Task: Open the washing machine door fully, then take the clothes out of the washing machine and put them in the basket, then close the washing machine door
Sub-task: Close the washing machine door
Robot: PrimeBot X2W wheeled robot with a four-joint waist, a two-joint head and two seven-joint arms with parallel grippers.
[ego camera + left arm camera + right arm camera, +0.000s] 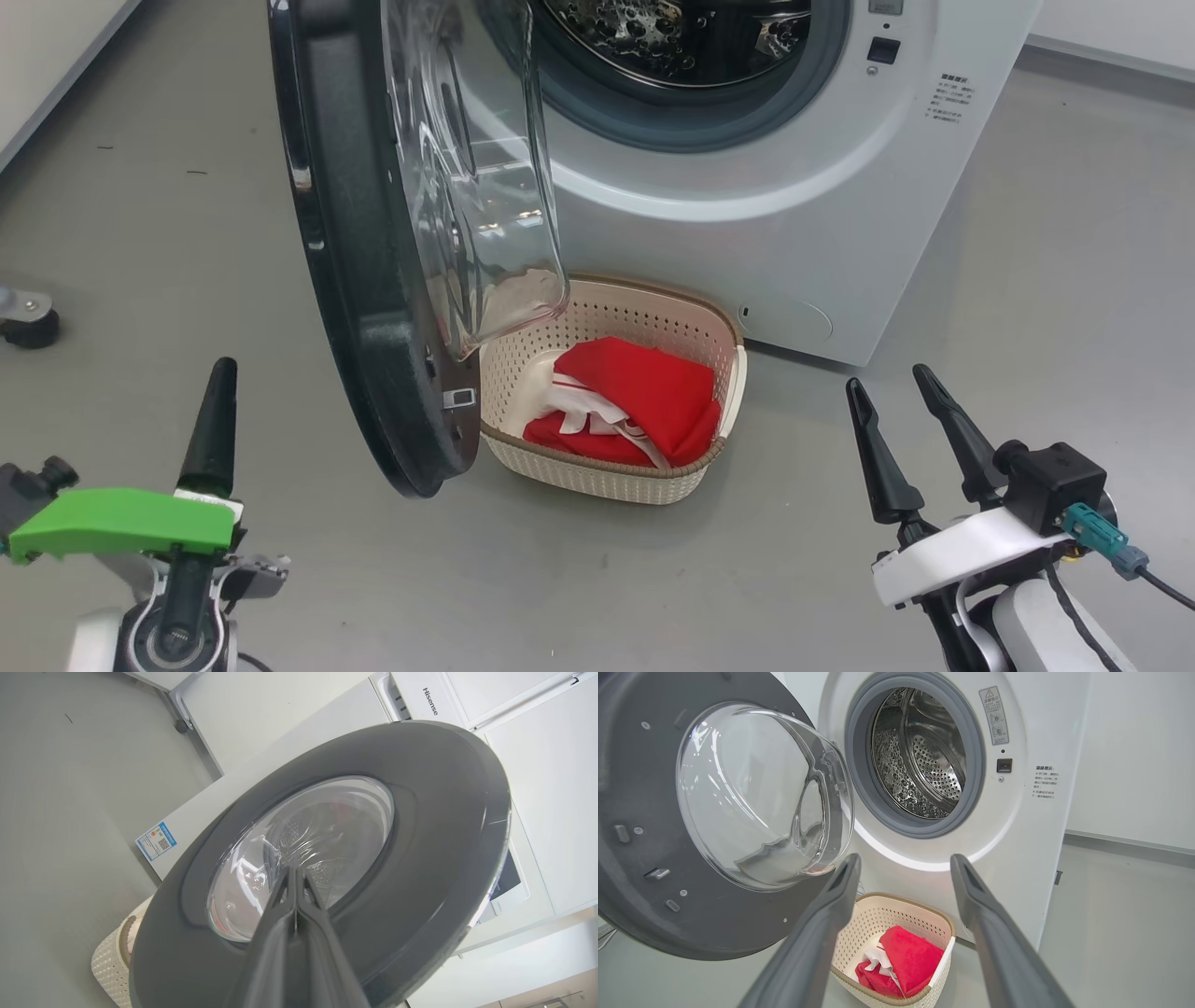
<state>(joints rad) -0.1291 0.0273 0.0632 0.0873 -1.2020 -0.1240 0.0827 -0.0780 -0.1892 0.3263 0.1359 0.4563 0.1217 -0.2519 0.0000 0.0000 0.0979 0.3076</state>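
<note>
Head view: the door [355,233] is standing open, edge-on, just right of the left gripper [217,387], which is pinched shut on nothing. The clothes [644,392] are lying in the basket [653,297] beneath it.

Left wrist view: that gripper [294,871] is pointing at the door's [444,812] outer face, making it the nearer arm for closing.

Right wrist view: the right gripper [905,858] is gaping, empty.

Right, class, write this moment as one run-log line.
black-rimmed round glass door: open | red fabric clothes: in cream perforated plastic basket | left end effector: shut | right end effector: open

Glossy black door [355,280] — clear glass; soft red clothes [644,397] — perforated plastic basket [653,322].
</note>
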